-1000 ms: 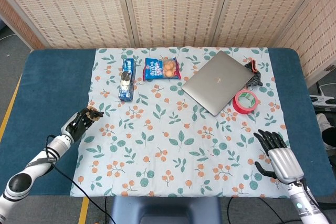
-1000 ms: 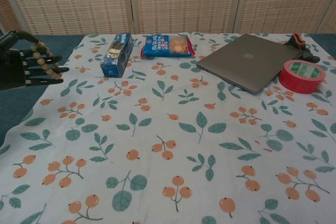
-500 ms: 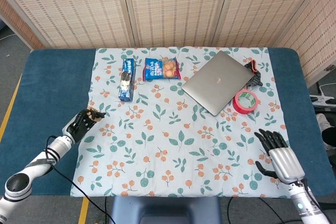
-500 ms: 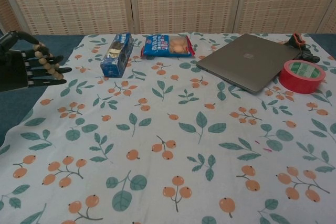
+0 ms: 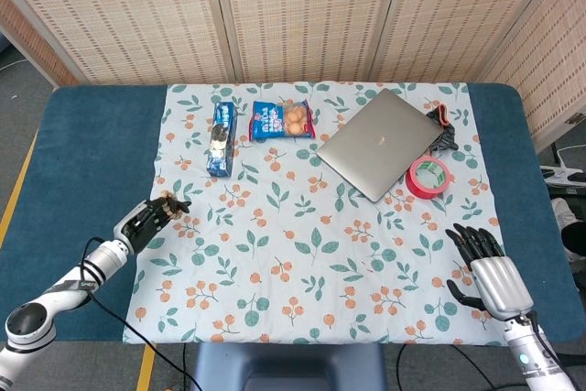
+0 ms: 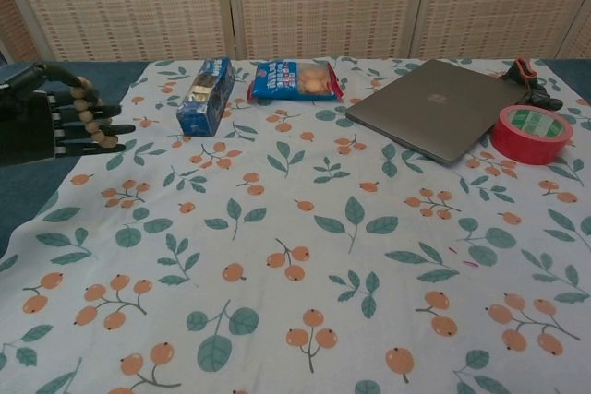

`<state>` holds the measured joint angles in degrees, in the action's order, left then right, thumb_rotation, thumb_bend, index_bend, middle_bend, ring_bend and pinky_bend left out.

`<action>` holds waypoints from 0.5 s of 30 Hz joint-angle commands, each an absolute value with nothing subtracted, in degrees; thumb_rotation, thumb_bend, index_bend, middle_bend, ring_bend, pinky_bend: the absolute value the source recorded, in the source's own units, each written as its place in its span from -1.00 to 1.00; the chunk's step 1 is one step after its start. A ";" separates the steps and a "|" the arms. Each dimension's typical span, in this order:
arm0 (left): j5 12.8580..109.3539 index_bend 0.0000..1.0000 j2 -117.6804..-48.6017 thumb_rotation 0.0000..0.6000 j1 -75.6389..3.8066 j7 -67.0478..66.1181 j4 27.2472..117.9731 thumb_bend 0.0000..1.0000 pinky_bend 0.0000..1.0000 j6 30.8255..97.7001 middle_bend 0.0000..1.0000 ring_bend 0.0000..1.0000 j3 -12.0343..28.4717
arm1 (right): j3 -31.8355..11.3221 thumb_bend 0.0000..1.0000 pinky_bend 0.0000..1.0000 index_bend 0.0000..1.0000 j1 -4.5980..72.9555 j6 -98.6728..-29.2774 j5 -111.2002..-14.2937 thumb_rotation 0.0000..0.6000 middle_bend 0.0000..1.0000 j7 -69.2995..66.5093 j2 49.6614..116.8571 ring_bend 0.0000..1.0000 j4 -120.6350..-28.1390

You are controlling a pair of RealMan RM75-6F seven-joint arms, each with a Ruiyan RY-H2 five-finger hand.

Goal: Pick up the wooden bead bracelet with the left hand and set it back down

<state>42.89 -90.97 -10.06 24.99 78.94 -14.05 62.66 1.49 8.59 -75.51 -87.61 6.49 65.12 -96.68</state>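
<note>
Left hand (image 6: 42,125) holds the wooden bead bracelet (image 6: 89,116) draped over its extended fingers, above the cloth's edge (image 6: 55,193). A tilt could slide it off. Right hand (image 5: 488,272) hovers empty, fingers spread.

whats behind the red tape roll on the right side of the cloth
Behind the red tape roll lies a small black and orange object, at the far corner of the closed laptop. What it is cannot be told; the laptop's edge and the roll partly cover it in the chest view.
</note>
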 commanded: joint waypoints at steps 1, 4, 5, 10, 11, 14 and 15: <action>41.84 0.18 -91.33 0.93 -9.98 22.93 78.21 1.00 -0.98 -15.28 -0.10 -0.78 63.09 | 1.52 -0.37 -1.00 -1.00 8.61 -75.44 -87.64 0.73 -1.00 6.30 65.07 -1.00 -96.72; 40.98 0.16 -91.51 1.00 -9.92 21.30 77.60 1.00 -0.98 -16.32 -0.12 -0.79 63.31 | 1.55 -0.37 -1.00 -1.00 8.65 -75.37 -87.71 0.73 -1.00 6.18 65.00 -1.00 -96.70; 40.68 0.15 -91.58 1.00 -9.96 20.53 77.32 1.00 -0.98 -16.78 -0.12 -0.79 63.38 | 1.55 -0.37 -1.00 -1.00 8.65 -75.37 -87.72 0.73 -1.00 6.21 65.01 -1.00 -96.68; 39.25 0.14 -91.84 1.00 -10.06 17.86 76.50 1.00 -0.97 -18.28 -0.14 -0.80 63.69 | 1.53 -0.37 -1.00 -1.00 8.63 -75.38 -87.66 0.72 -1.00 6.26 65.01 -1.00 -96.72; 38.99 0.13 -91.86 1.00 -10.06 17.17 76.39 1.00 -0.97 -18.58 -0.15 -0.80 63.71 | 1.52 -0.37 -1.00 -1.00 8.64 -75.37 -87.66 0.73 -1.00 6.25 65.02 -1.00 -96.73; 37.64 0.08 -92.02 1.00 -9.91 16.35 76.21 1.00 -0.97 -19.22 -0.17 -0.81 63.95 | 1.54 -0.37 -1.00 -1.00 8.65 -75.31 -87.64 0.72 -1.00 6.29 65.03 -1.00 -96.74; 37.37 0.06 -92.05 1.00 -9.88 16.02 76.18 0.97 -0.97 -19.34 -0.18 -0.81 63.99 | 1.54 -0.37 -1.00 -1.00 8.66 -75.27 -87.62 0.72 -1.00 6.29 65.04 -1.00 -96.74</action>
